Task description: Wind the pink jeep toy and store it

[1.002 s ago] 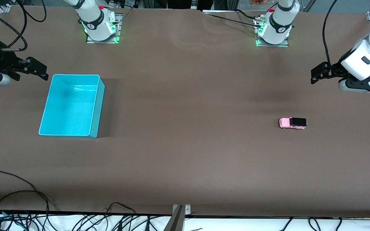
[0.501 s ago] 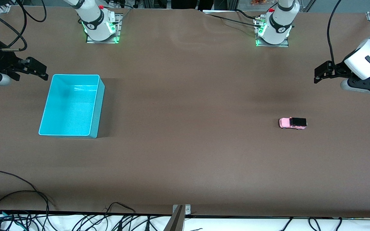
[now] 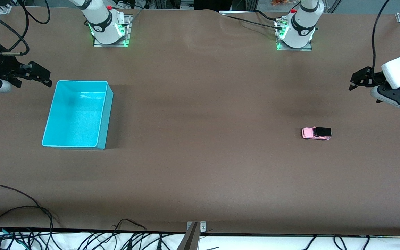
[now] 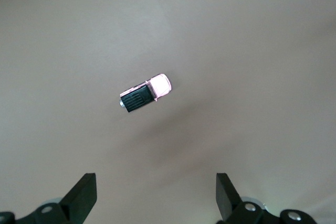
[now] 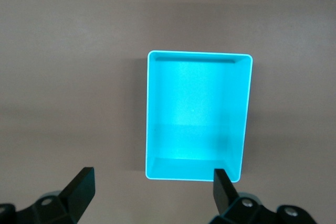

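The pink jeep toy (image 3: 316, 133), light pink with a black rear top, stands on the brown table toward the left arm's end; it also shows in the left wrist view (image 4: 145, 93). My left gripper (image 3: 357, 80) hangs open and empty above the table at that end, apart from the jeep; in the left wrist view its fingers (image 4: 84, 195) stand wide apart. The turquoise bin (image 3: 77, 114) stands empty toward the right arm's end and shows in the right wrist view (image 5: 197, 115). My right gripper (image 3: 42, 77) waits open and empty beside the bin's corner nearest the bases.
The two arm bases (image 3: 108, 26) stand along the table edge farthest from the front camera. Loose black cables (image 3: 30, 222) lie along the edge nearest the front camera. A metal bracket (image 3: 193, 236) sits at that edge's middle.
My left gripper has drawn away toward the left arm's end of the table and turned a little. The jeep, the bin and the right arm have not moved.
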Robot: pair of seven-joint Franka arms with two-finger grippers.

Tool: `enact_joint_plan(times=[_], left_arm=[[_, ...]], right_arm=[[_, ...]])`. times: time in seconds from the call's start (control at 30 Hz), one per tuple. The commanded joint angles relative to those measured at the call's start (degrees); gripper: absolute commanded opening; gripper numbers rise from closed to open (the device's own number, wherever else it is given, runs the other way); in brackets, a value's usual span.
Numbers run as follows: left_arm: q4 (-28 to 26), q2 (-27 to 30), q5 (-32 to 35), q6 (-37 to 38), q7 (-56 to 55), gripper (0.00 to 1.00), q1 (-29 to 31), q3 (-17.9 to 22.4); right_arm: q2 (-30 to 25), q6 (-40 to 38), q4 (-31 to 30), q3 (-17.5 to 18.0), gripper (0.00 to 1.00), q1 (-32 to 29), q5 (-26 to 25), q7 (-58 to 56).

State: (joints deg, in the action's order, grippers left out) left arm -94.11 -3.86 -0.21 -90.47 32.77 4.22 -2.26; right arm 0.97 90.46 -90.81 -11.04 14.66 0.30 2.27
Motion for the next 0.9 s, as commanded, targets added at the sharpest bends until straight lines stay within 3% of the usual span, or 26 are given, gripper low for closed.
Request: enact_joint_plan(times=[0.0, 0.43, 0.87], left_arm=[[0.42, -2.38, -0.58, 0.56, 13.09, 1.0, 1.75, -0.03], [-2.04, -6.34, 2.85, -3.48, 29.27, 1.0, 1.93, -0.12], [-16.19, -8.36, 2.85, -23.33, 42.46, 1.0, 3.51, -0.12]], right_arm=[[0.18, -1.08, 1.17, -0.03, 1.0, 0.02, -0.48, 0.19], [0.26, -1.08, 1.17, -0.03, 1.0, 0.02, -0.48, 0.19], [0.18, -1.08, 1.17, -0.03, 1.0, 0.02, -0.48, 0.27]])
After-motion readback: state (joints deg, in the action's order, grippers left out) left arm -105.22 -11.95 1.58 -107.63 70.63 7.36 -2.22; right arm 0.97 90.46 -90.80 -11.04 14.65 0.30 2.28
